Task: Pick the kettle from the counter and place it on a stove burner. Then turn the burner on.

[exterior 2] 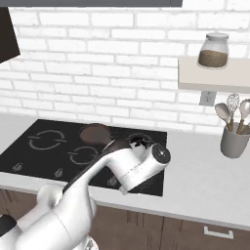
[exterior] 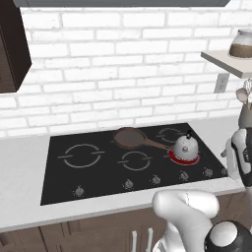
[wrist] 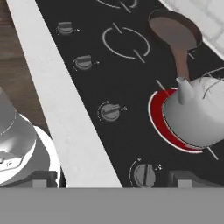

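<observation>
Kettle (exterior: 185, 146): standing upright on the glowing red stove burner (exterior: 173, 156), right part of the black cooktop (exterior: 64, 182); spout (wrist: 184, 89) pointing toward the frying pan.
Burner state: ring lit red beneath the kettle, judged switched on; other rings dark.
Task progress: judged complete or nearly so, with kettle placed and heat showing.
Gripper (wrist: 111, 179): hanging above the near edge of the cooktop, near the knob row, well apart from the kettle; two dark tips seen at the bottom of the hand view, set apart, nothing between them.
Knobs (wrist: 110, 112): a row along the near edge of the cooktop; which one serves the lit ring cannot be told.
Frying pan (exterior: 129, 137): brown, on the far middle of the cooktop, handle reaching right to just beside the kettle.
Desk (exterior: 19, 162): pale grey, surrounding the cooktop; no kettle left on it.
Handling, judged: rigid metal shell, smooth and rounded, likely slippery at the body; light if empty, contents unknown; now probably heating.
Hold point, judged: top knob or handle above the lid; handle detail too small to confirm.
Risk, judged: pan handle close by, liable to be knocked in any re-grasp.
</observation>
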